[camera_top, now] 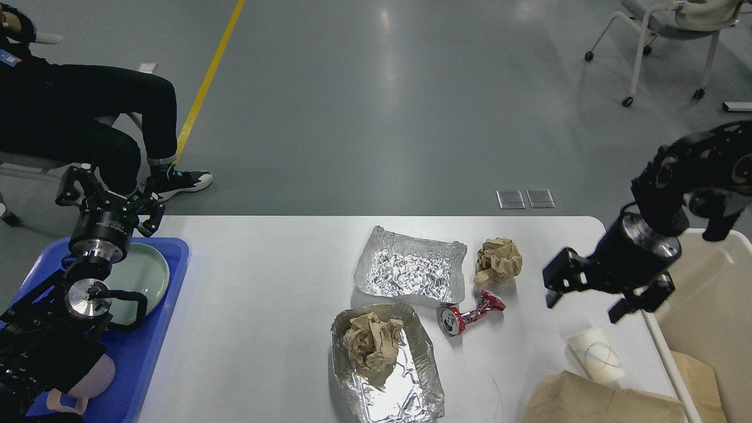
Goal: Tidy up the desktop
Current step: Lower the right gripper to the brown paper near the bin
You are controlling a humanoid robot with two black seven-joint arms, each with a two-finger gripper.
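Overhead, right gripper (pixel 581 294) (fingers spread) hangs — desktop (pixel 264 305) beneath.

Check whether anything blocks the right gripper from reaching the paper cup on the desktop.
Nothing visible does. The right gripper hangs open above the desktop, up and left of the paper cup, with bare tabletop between them. The brown paper bag lies nearer the camera, touching the cup's near side.

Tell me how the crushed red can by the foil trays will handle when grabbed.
The crushed red can is twisted thin at its middle, so it is probably light and may deform further. Lying on its side on the desktop, its round end might let it roll or pivot when nudged.
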